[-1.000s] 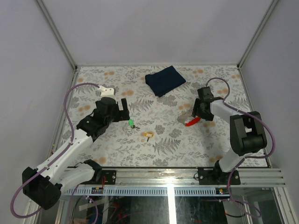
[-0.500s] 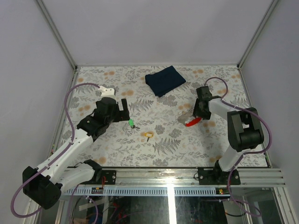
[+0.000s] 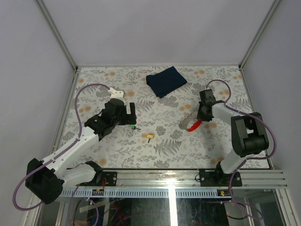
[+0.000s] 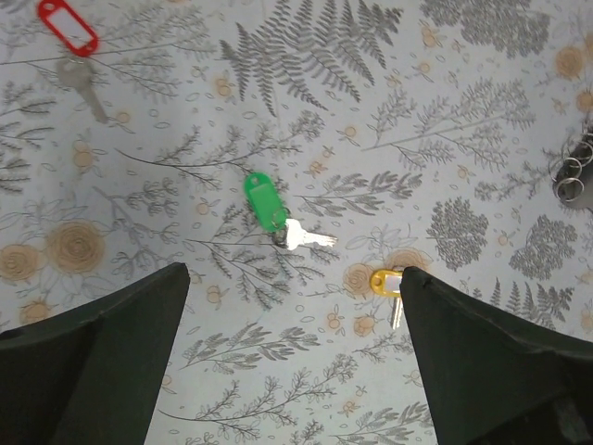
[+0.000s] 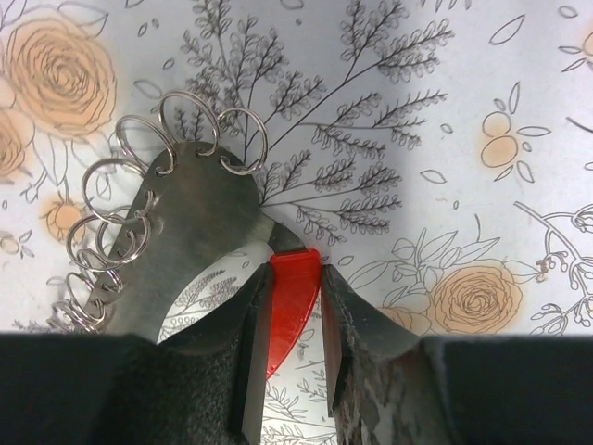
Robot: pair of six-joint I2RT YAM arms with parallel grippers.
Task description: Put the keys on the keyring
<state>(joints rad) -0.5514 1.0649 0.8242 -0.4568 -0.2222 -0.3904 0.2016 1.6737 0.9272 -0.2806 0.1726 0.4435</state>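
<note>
One green-headed key (image 4: 267, 202): laid flat centre-left on the bench (image 3: 211, 150), beneath the left gripper (image 3: 129, 113).
Yellow-headed key (image 4: 385, 281): laid just right of it, nearer the near edge.
Left gripper: held wide open, nothing gripped.
Right gripper (image 5: 295, 287): clamped on the red tag (image 5: 293, 324) of the keyring (image 5: 190, 199), towards the right edge.

The left arm (image 3: 70, 148) stretches forward and inward, its gripper (image 4: 292, 271) facing down above the table with fingers (image 4: 102, 352) spread wide. The right arm (image 3: 247, 134) folds back at the elbow, its gripper (image 5: 295, 283) pinched tight on the tag (image 5: 291, 311).
</note>
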